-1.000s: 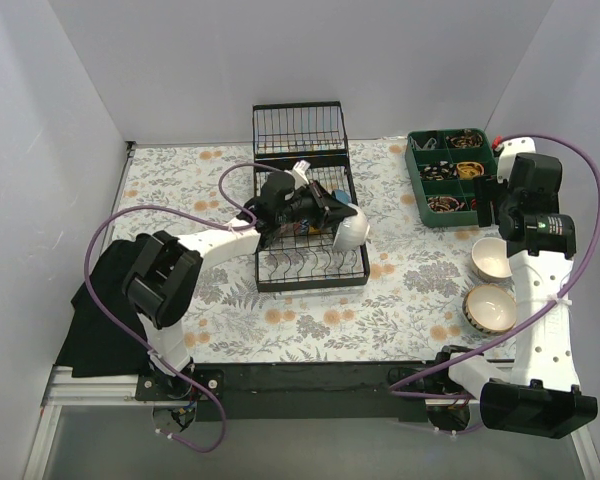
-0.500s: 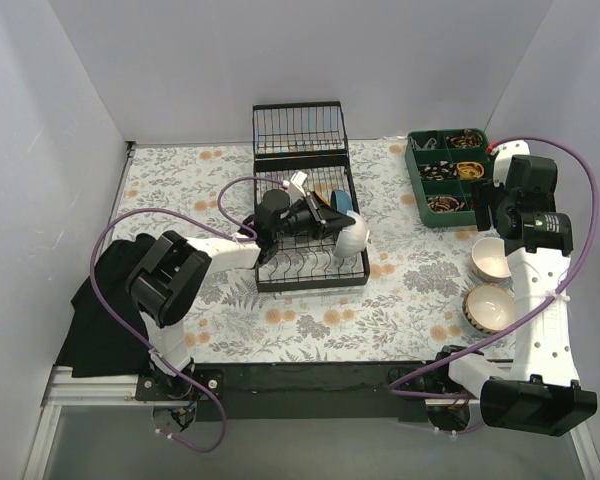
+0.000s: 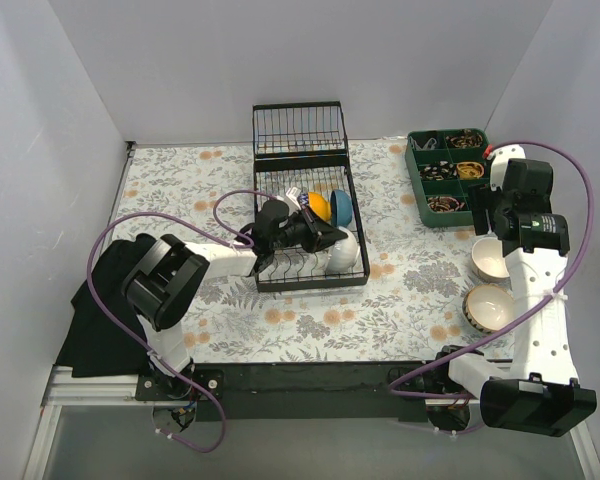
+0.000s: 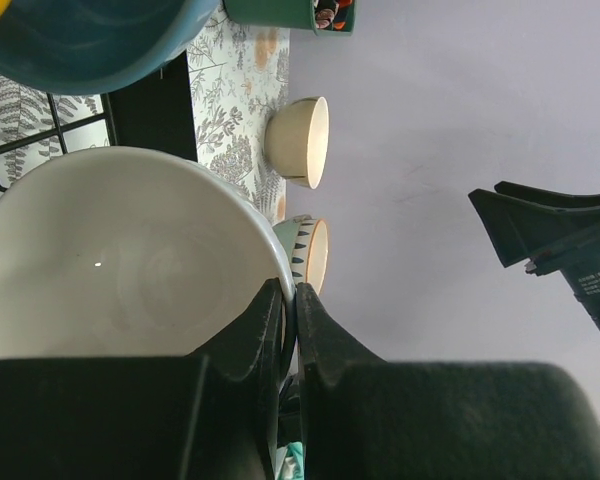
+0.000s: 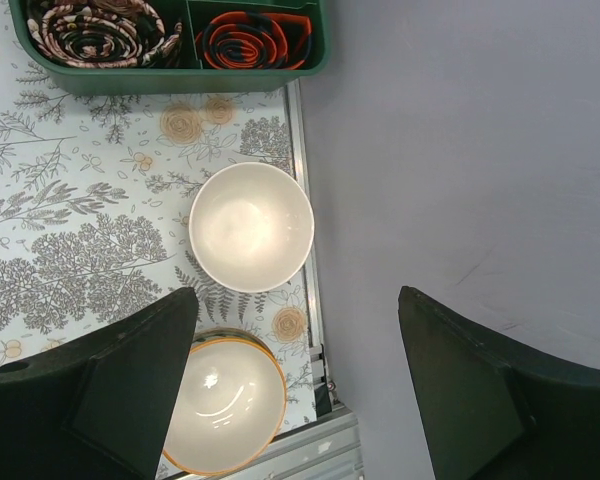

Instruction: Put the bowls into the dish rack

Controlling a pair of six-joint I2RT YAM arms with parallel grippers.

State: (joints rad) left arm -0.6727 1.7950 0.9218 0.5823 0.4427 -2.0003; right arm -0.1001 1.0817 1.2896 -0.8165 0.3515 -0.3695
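Lowered bowl (image 3: 342, 250) joins seemingly two racked bowls (image 3: 321, 206); two loose bowls (image 3: 490, 258).

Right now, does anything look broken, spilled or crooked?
Nothing looks broken or spilled. The white bowl is tipped on its side in the dish rack, but only because the left pincer is pinching its rim. The cream bowl and the orange-rimmed bowl sit upright on the table.

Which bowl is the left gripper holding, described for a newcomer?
Find the central black dish rack. At its near right corner is a plain white bowl, rim pinched by the left gripper. Behind it stand a yellow bowl and a blue bowl.
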